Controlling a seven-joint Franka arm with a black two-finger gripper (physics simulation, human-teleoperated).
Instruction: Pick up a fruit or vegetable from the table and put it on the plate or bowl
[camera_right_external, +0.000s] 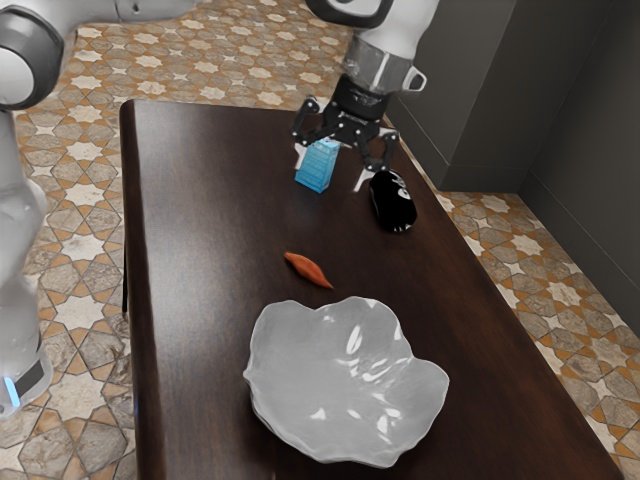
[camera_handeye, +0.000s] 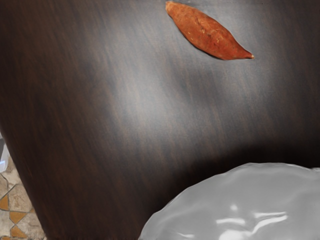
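Hovering my black two-finger gripper (camera_right_external: 344, 150) open, empty; tapered orange sweet potato (camera_right_external: 308, 269) beyond it, wavy white plate (camera_right_external: 345, 385) unfilled.

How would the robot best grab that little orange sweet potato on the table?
Probably around its thick middle, coming straight down from above and pinching across the narrow width. The sweet potato lies flat on the table and tapers to points at both ends.
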